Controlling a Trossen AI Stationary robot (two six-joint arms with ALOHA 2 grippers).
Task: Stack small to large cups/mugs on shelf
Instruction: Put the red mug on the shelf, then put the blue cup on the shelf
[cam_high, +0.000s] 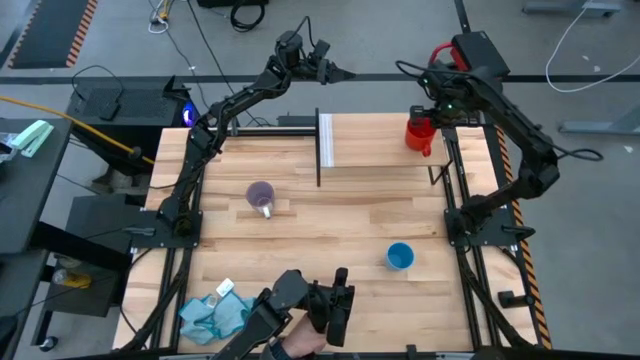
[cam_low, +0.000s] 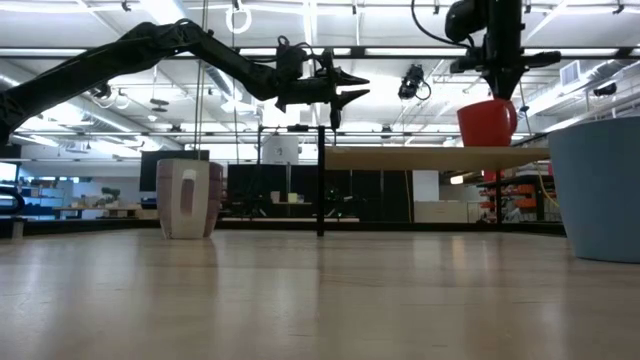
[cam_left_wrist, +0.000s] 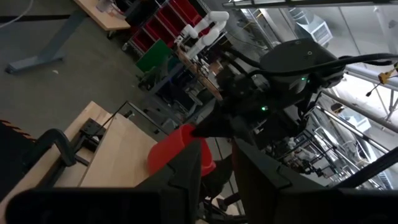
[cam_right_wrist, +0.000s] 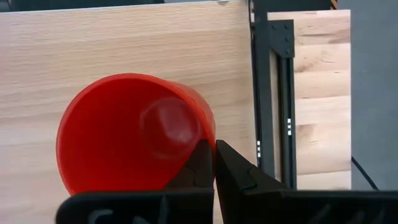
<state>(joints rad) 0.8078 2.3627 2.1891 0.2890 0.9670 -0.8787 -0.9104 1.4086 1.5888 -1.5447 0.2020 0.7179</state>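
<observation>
The red mug (cam_high: 419, 133) is over the right end of the light-wood shelf (cam_high: 375, 140), beside its dark post; my right gripper (cam_right_wrist: 215, 152) is shut on it. In the low view the red mug (cam_low: 487, 122) has its base at or just above the shelf top (cam_low: 420, 157); which, I cannot tell. The purple-grey mug (cam_high: 261, 196) stands upright on the table left of centre. The light-blue cup (cam_high: 400, 257) stands on the table near the right. My left gripper (cam_high: 345, 72) is open, high over the table's far edge, behind the shelf's white panel (cam_high: 325, 140). My right gripper holds the red mug by its rim wall (cam_right_wrist: 210, 138), pinched with one finger (cam_right_wrist: 200, 163) inside the mug and the other finger (cam_right_wrist: 236, 171) outside. The fingers come from above, pointing down. The mug stays upright, mouth up, below the gripper.
A teal cloth (cam_high: 215, 315) and a small white thing (cam_high: 225, 288) lie at the near-left corner. A dark gripper-like device (cam_high: 325, 305) sits at the near edge, with a person's hand (cam_high: 300, 342) behind it. Dark frame rails (cam_high: 462, 190) run along the table's right side.
</observation>
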